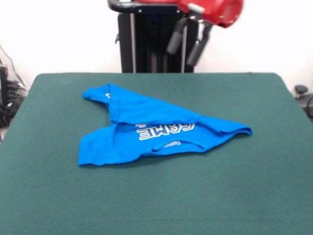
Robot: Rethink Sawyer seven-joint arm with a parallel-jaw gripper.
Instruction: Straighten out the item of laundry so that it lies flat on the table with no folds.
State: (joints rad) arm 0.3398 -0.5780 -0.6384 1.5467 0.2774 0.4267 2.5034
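Lying a little toward the far edge of the dark green felt-topped rectangular counter point(156, 196), the small bright blue cotton T-shirt with white lettering point(146, 129) is folded over itself; its nearest part is a loose corner pointing toward the near-left corner of the counter; behind that a flap is doubled across the print, so only part of the white lettering shows, upside down from this side; the long axis runs from far-left to right, ending in a narrow tip toward the right edge; beyond the far edge, above the cloth and clear of it, hangs the red and black end effector point(188, 41), its two dark fingers apart and holding nothing; the shirt lies below and nearer the camera from it; I judge the next move needs a descent toward the folded flap.
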